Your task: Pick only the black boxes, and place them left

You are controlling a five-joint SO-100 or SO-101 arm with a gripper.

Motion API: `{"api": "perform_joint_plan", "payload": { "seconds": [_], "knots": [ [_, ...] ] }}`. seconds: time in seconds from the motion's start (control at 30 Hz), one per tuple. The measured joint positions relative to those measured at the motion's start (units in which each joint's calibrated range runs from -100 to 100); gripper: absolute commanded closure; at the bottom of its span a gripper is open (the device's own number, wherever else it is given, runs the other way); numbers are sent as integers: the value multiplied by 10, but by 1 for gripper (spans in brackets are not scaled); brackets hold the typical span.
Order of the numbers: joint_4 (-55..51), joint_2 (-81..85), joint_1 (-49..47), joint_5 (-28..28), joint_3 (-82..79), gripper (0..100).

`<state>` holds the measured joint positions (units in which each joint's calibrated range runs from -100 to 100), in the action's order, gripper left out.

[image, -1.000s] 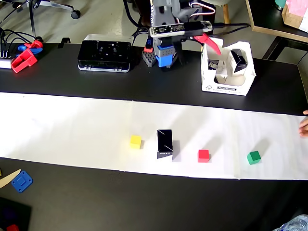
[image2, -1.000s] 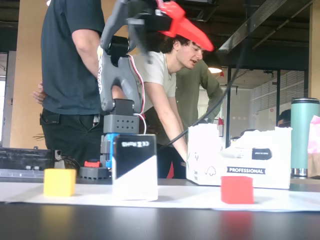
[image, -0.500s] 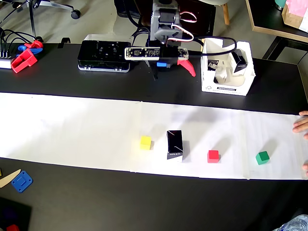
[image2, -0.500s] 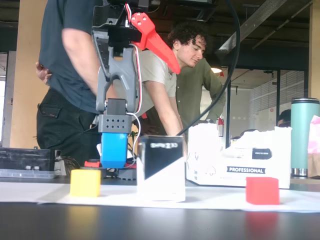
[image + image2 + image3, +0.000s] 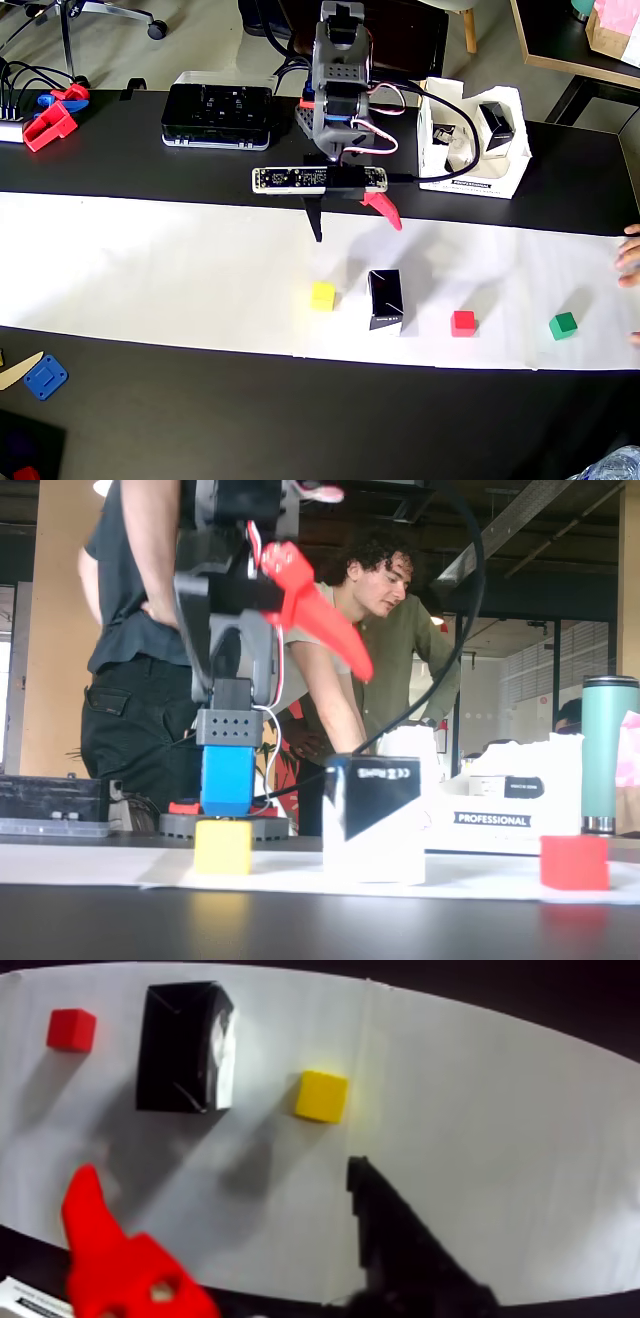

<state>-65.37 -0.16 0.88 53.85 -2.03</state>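
Observation:
One black box (image 5: 385, 298) stands upright on the white paper (image 5: 150, 270), between a yellow cube (image 5: 322, 295) and a red cube (image 5: 462, 322). A green cube (image 5: 563, 325) lies further right. My gripper (image 5: 357, 228) is open and empty, raised above the paper behind the box. In the wrist view the black box (image 5: 181, 1048) is at the top left, beyond my gripper (image 5: 221, 1171), with the red cube (image 5: 71, 1029) and yellow cube (image 5: 320, 1095) on either side. The fixed view shows the box (image 5: 375, 810) with its white lower band, below my red finger (image 5: 320, 615).
A flat black device case (image 5: 217, 115) and a white carton (image 5: 470, 150) holding a dark object stand on either side of the arm. Red and blue clamps (image 5: 50, 115) lie at far left. A person's hand (image 5: 630, 255) is at the right edge. People stand behind the table (image 5: 370, 630).

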Motion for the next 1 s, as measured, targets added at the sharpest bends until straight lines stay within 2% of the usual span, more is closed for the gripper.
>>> {"api": "perform_joint_plan", "payload": {
  "seconds": [0.23,0.33,0.5,0.63,0.7,0.83,1.0],
  "knots": [
    [171,-3,-3,-1,-112,52],
    [219,-10,-30,-26,-117,52],
    [236,-64,-85,-71,-118,52],
    [236,-149,-115,-102,-45,52],
    [236,-189,-136,-116,10,59],
    [236,-254,-164,-125,99,91],
    [236,-270,-187,-126,104,94]
  ]
}}
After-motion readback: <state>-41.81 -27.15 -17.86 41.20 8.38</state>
